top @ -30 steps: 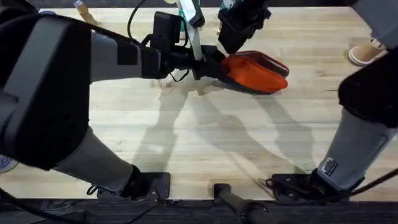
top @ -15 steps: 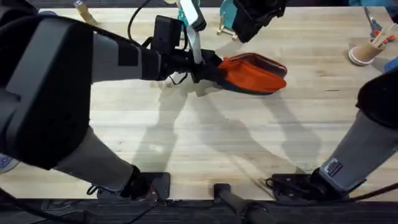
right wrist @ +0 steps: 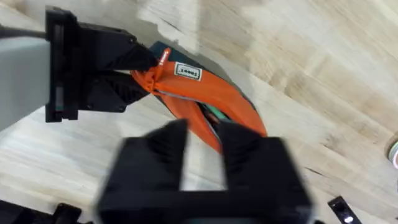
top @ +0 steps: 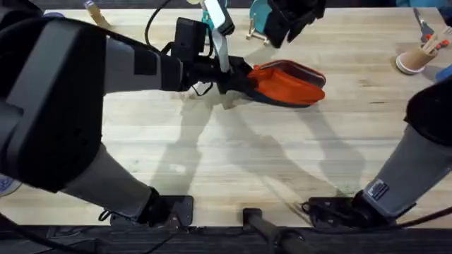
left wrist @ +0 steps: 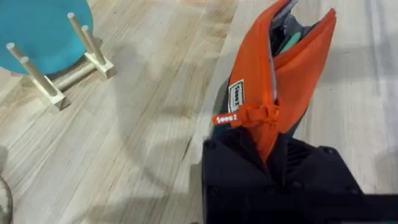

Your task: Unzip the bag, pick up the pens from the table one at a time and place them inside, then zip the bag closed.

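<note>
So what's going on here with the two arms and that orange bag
The left gripper is clamped on one end of the orange bag, holding it on the table. The bag's zipper is open, and something green shows inside it in the left wrist view. The right gripper hangs above the bag with its fingers apart and nothing in them.

One high fixed camera and two wrist cameras, all meeting on the bag.

The overhead view looks down and forward from above the arm bases, taking in the whole table (top: 233,162) from some way off. The left wrist view sits very close, looking along its left tool (left wrist: 273,140) at the bag (left wrist: 283,74). The right wrist view hangs higher, probably looking nearly straight down past the right tool (right wrist: 202,146); both share the bag's tagged end.
</note>
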